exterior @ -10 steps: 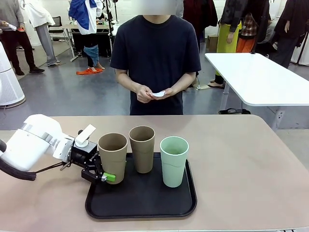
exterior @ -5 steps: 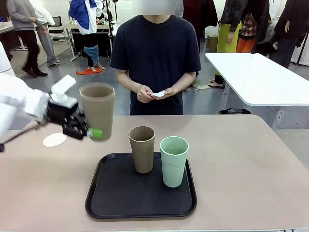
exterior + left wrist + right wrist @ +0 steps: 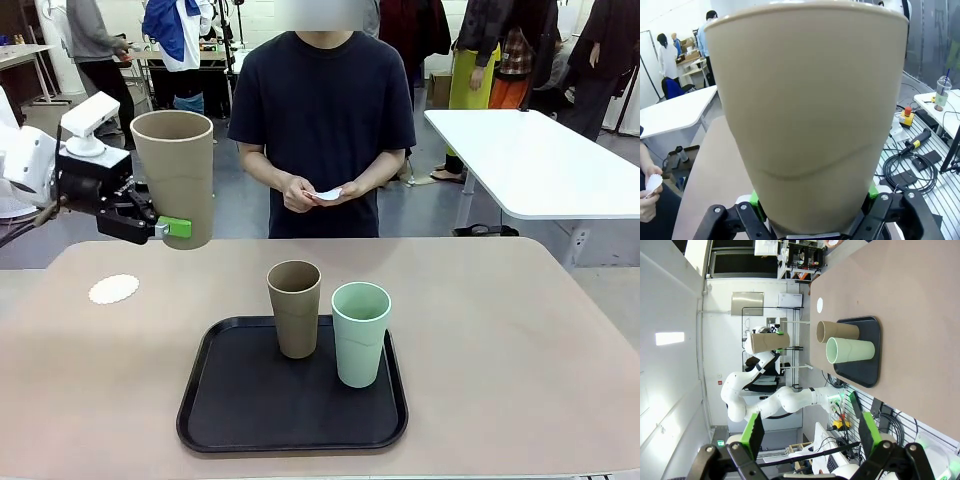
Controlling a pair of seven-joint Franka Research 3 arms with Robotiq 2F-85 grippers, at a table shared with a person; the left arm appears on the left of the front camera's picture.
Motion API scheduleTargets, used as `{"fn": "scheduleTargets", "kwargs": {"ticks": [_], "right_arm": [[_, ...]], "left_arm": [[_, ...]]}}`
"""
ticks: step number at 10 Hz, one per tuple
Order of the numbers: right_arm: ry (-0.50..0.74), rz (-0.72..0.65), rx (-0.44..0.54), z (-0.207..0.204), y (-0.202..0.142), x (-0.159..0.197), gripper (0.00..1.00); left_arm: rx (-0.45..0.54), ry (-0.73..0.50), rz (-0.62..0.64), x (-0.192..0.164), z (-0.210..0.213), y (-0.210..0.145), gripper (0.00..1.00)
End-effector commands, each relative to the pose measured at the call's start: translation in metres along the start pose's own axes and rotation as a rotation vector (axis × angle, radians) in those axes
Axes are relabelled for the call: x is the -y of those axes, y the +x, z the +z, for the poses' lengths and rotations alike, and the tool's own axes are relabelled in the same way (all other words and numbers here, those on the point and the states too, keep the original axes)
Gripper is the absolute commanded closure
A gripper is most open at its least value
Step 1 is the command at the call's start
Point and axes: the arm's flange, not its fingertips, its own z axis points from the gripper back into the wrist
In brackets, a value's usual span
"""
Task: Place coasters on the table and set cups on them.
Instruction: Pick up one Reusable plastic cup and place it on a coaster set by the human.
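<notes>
Cups number three. One tan cup [image 3: 175,180] hangs in the air at the left, upright, clamped near its base by the left gripper [image 3: 178,227]; in the left wrist view its green pads press against opposite sides of the cup's wall. A second tan cup [image 3: 294,308] and a mint cup [image 3: 360,333] stand upright side by side on the black tray [image 3: 195,425], which sits at the near middle of the tabletop [image 3: 500,330]. One coaster [image 3: 113,289] lies flat and bare on the left of the tabletop, lower than the held cup and well apart from the tray. The right gripper [image 3: 810,432] has its jaws spread with nothing between them, well above the tabletop. At the far side a person's hands [image 3: 310,193] hold something small and white, perhaps more coasters, though it is too small to tell. Judging by this, the task is at an early stage: one coaster is laid and no cup rests on a coaster yet. The held cup looks meant for that coaster, and two more coasters and two cups remain.
</notes>
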Motion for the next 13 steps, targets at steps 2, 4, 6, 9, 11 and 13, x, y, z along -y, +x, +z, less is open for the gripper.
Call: {"fn": "scheduleTargets", "kwargs": {"ticks": [2,4,6,9,11,13], "right_arm": [[0.001,0.012,0.005,0.0,0.001,0.001,0.0],[0.001,0.012,0.005,0.0,0.001,0.001,0.0],[0.001,0.012,0.005,0.0,0.001,0.001,0.0],[0.001,0.012,0.005,0.0,0.001,0.001,0.0],[0.001,0.012,0.005,0.0,0.001,0.001,0.0],[0.001,0.012,0.005,0.0,0.001,0.001,0.0]], "left_arm": [[-0.003,0.007,-0.009,-0.001,0.001,0.007,0.78],[-0.003,0.007,-0.009,-0.001,0.001,0.007,0.78],[-0.003,0.007,-0.009,-0.001,0.001,0.007,0.78],[-0.003,0.007,-0.009,-0.001,0.001,0.007,0.78],[-0.002,0.002,-0.006,-0.001,0.001,0.003,0.21],[0.041,-0.013,0.021,-0.034,0.072,-0.047,0.21]]}}
